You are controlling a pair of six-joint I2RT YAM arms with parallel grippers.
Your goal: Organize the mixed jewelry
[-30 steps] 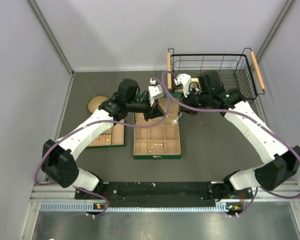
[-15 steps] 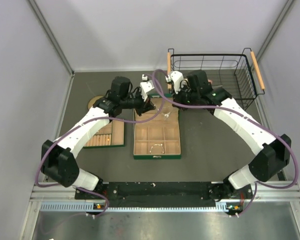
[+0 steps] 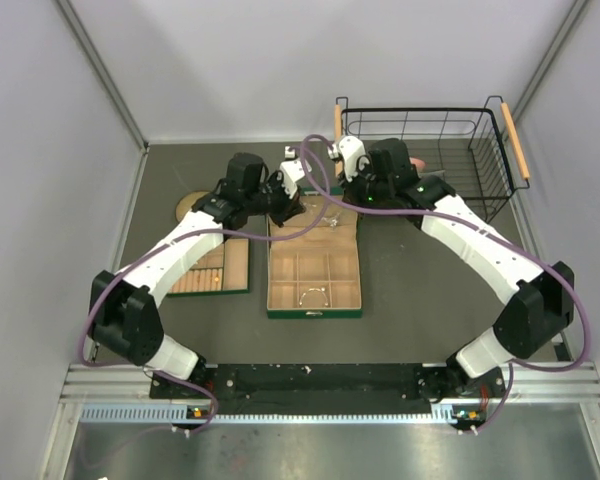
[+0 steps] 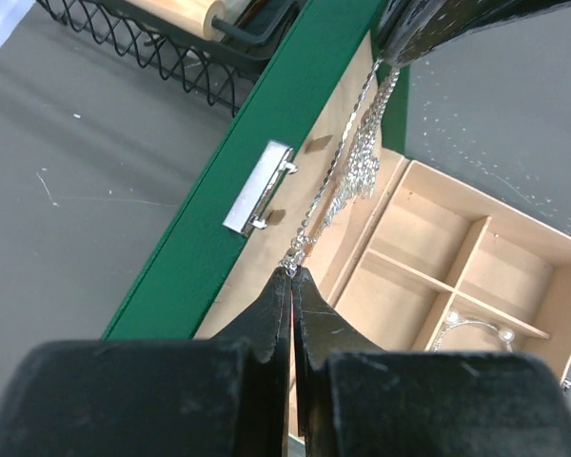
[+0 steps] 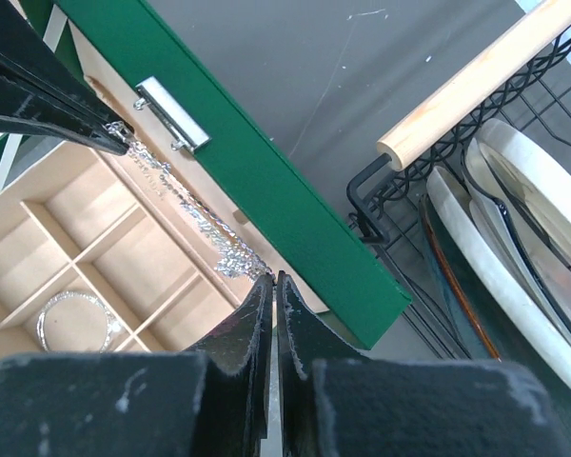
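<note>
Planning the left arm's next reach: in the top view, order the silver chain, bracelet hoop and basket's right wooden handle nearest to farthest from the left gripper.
1. silver chain, pinched in the left gripper itself.
2. bracelet hoop, in the green box, near row.
3. right wooden handle, far right.

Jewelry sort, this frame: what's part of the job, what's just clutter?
In the job:
- silver chain necklace, stretched between left gripper and right gripper
- silver bracelet, in a box compartment
- green box

Lying about:
- wire basket of dishes
- round wooden bowl
- second green tray, left
</note>
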